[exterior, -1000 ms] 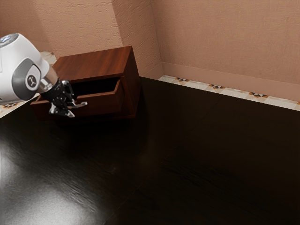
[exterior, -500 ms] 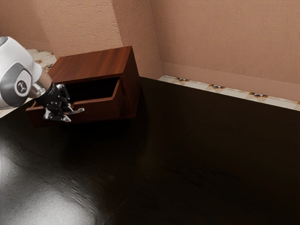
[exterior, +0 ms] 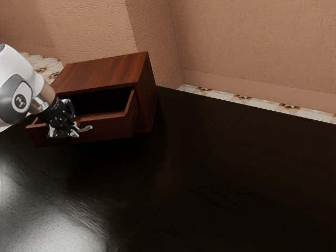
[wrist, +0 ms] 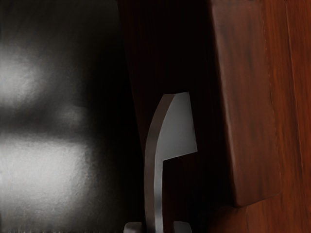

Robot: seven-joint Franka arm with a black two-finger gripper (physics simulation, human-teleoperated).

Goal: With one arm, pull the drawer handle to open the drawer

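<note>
At the exterior view's left, on the table (exterior: pixel 210 184), the drawer (exterior: pixel 107 122) stands partly pulled out of its cabinet (exterior: pixel 105 71), its dark inside showing. The fingers (exterior: pixel 64 131) are clamped on the grey handle (exterior: pixel 84 127) at the drawer's front.

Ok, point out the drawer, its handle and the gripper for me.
drawer (exterior: pixel 113 125): exterior view, on its wooden front panel.
handle (wrist: pixel 170 136): wrist view, on the grey bar's broad end.
gripper (exterior: pixel 71 131): exterior view, midway between its fingertips, at the drawer front.
</note>
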